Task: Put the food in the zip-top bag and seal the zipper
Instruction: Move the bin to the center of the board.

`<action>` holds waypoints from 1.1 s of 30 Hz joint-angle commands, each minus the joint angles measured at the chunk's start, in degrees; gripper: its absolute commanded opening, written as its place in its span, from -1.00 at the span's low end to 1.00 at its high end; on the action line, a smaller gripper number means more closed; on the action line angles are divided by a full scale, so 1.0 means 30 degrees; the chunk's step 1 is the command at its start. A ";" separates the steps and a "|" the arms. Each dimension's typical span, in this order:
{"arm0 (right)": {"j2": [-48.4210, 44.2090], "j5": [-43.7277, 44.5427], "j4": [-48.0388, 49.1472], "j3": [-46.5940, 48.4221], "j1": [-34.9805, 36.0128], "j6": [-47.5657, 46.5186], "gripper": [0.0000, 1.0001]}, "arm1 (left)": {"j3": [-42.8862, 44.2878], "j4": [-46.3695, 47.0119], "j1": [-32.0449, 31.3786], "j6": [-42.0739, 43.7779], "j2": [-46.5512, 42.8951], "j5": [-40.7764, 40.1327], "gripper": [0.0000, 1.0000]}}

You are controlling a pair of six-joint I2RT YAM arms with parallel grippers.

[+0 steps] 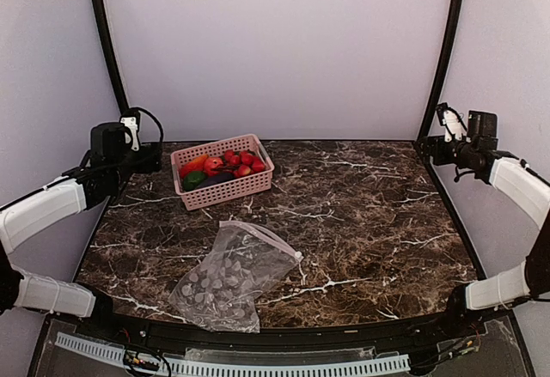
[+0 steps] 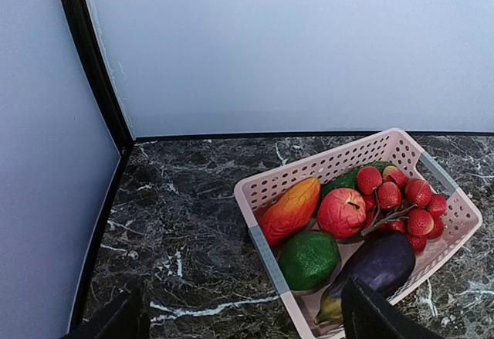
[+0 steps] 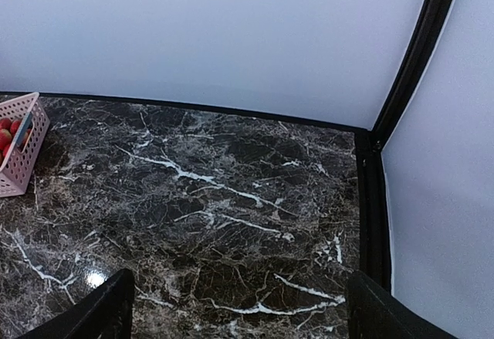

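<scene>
Clear zip-top bag seems shut; left hand and right hand gape empty, so food could shove it across the counter.

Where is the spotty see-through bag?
In the top view, the clear spotted plastic bag lies on the dark marble table near its front edge, left of centre, apart from the pink lattice basket behind it.

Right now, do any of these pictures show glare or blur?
Right wrist view: one bright glare spot on the marble table, bottom left. Left wrist view: food in the basket sharp, evenly lit. Top view: soft light, faint shadows, zip-top bag slightly glossy.
</scene>
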 commanded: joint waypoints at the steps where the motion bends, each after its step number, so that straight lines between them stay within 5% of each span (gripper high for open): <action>1: 0.0268 -0.1118 0.0723 -0.0754 -0.0398 0.0032 0.89 | 0.0043 0.0001 0.0530 -0.1741 0.0522 0.0806 0.71; 14: 0.0105 -0.7168 0.0147 -0.1820 -0.0713 -0.2359 0.81 | 0.3133 -0.4211 0.0961 -0.4302 0.6171 0.2734 0.36; 25: -0.0113 -0.8592 -0.0035 -0.1780 -0.0756 -0.2938 0.76 | 0.5367 -0.6505 0.1006 -0.6146 1.0161 0.4039 0.10; 33: -0.0135 -0.8943 -0.0137 -0.1755 -0.0767 -0.3150 0.75 | 0.6841 -0.7238 0.1023 -0.6717 1.1788 0.5165 -0.41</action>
